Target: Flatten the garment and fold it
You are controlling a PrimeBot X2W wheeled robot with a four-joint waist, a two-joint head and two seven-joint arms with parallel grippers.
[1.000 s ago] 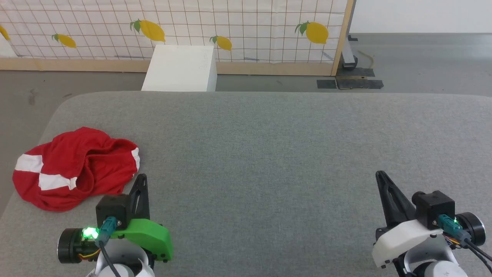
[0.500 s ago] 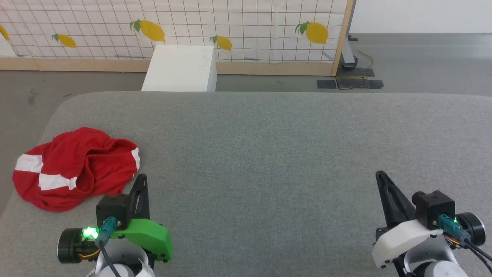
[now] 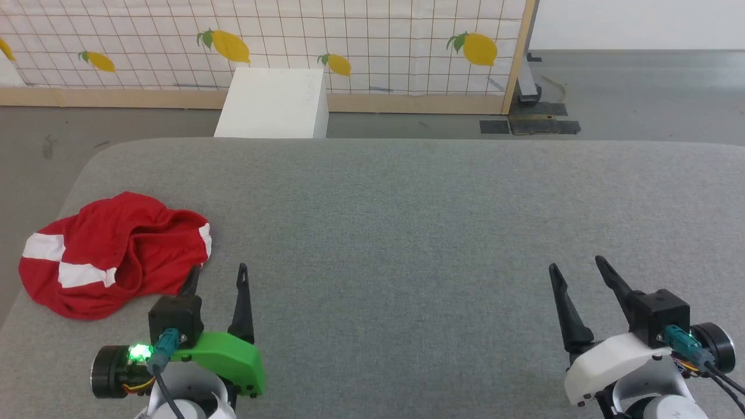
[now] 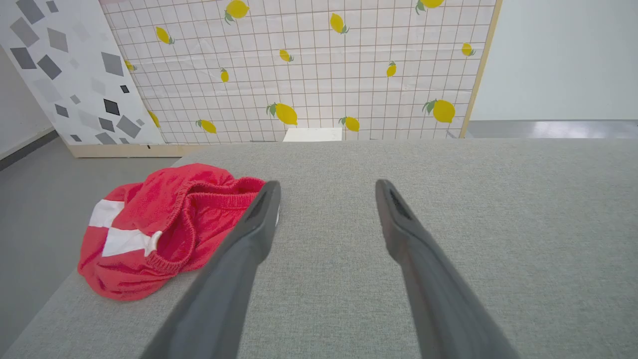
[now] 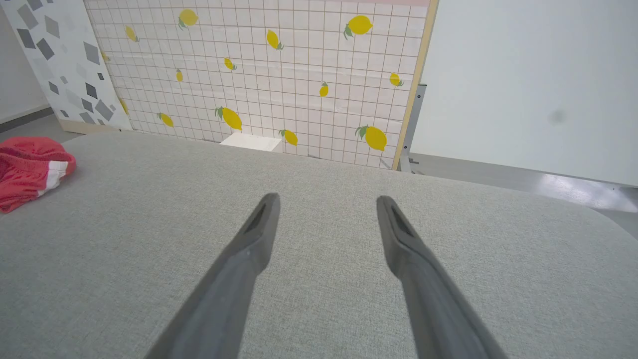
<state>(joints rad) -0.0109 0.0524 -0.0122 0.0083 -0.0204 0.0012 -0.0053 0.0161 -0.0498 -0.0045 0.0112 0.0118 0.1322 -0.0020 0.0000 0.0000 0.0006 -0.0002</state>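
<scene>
Where the grey padded surface (image 3: 407,203) rounds off at its left corner, the garment (image 3: 110,256) lies crumpled, red with white bands showing. Left gripper (image 3: 218,269) just beside its near right edge, fingers spread, nothing held. Right gripper (image 3: 575,263) well apart at lower right over bare padding, likewise spread and empty.

Grey surface (image 3: 407,221) passable centre and right; crumpled garment (image 3: 110,253) obstructs left edge

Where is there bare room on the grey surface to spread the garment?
Bare: the grey surface from the garment across to the right tool. Crowded: the left corner, left tool beside the garment.
</scene>
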